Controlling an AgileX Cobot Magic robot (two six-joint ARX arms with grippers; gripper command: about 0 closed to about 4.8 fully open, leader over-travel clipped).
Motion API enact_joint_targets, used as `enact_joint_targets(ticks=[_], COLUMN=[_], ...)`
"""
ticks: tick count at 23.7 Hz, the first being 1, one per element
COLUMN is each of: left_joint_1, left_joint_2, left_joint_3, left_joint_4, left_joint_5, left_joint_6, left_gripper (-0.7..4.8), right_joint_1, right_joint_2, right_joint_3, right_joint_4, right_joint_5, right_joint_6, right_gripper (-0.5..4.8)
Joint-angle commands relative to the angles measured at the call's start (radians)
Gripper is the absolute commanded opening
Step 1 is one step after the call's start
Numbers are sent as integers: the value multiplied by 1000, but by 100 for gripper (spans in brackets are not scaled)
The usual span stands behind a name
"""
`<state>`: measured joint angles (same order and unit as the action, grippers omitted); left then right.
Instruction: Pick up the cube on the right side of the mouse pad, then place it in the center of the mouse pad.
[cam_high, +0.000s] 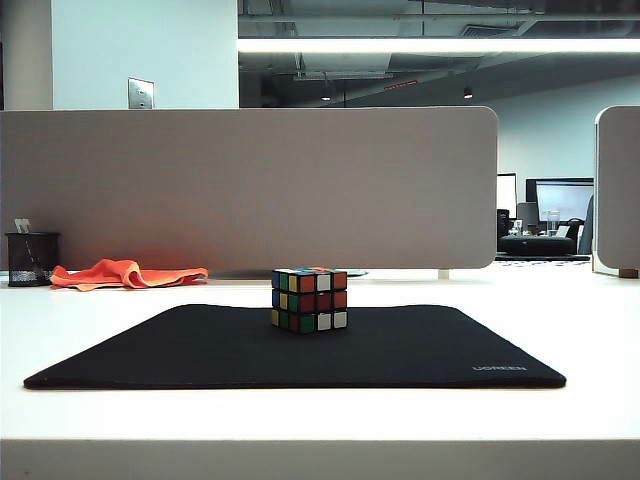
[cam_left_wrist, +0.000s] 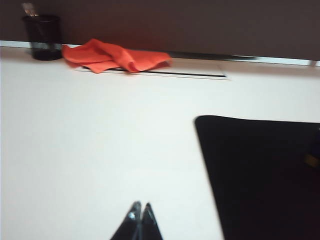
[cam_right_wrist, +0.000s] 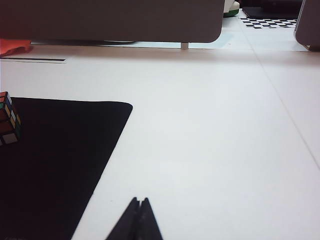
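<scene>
Both of our grippers are closed on nothing. Our left gripper (cam_left_wrist: 140, 206) shows in the left wrist view as two dark fingertips pressed together into a single point, hanging over bare white table (cam_high: 560, 300) off the left edge of the mouse pad (cam_high: 300, 350). Our right gripper (cam_right_wrist: 140, 201) looks the same in the right wrist view, its tips shut against each other above the bare table just off the pad's right edge. Neither arm appears in the exterior view. We see the cube (cam_high: 309, 300) standing upright on the mouse pad, about midway between the pad's left and right edges and toward its far edge, with red, orange, white, green and yellow stickers facing the camera. From our right wrist the cube (cam_right_wrist: 9, 118) is only partly in view at the frame's border, sitting on the black mat (cam_right_wrist: 50, 165) well apart from the closed tips, with the pad's far right corner between them. From our left wrist we make out only a blurred hint of colour at the frame's edge over the mat (cam_left_wrist: 260, 175), too unclear to call. At the far left corner of the table lie a crumpled orange cloth (cam_high: 128, 273) and, beside it, a black mesh pen cup (cam_high: 32, 259), both against the grey divider panel (cam_high: 250, 190).
</scene>
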<state>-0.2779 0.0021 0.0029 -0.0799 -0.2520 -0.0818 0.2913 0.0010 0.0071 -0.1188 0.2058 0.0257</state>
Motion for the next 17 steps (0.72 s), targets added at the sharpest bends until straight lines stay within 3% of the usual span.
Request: enact_joint_targets(ticks=[1, 5, 8, 17], left_joint_1=[90, 209, 256, 257], left_joint_2=[0, 0, 0, 1], left_joint_3=[3, 4, 4, 4], left_joint_4=[7, 26, 70, 149], left_joint_5=[148, 302, 302, 300], left_joint_6=[3, 3, 3, 4], left_gripper=[-6, -6, -6, -5], right_joint_1=[0, 1, 1, 1], right_joint_2=[-2, -2, -2, -2], right_joint_3=[-6, -6, -6, -6], right_joint_4=[18, 18, 18, 18], right_joint_5=[2, 1, 1, 1], right_joint_6=[-3, -3, -3, -3], right_gripper=[0, 0, 0, 0])
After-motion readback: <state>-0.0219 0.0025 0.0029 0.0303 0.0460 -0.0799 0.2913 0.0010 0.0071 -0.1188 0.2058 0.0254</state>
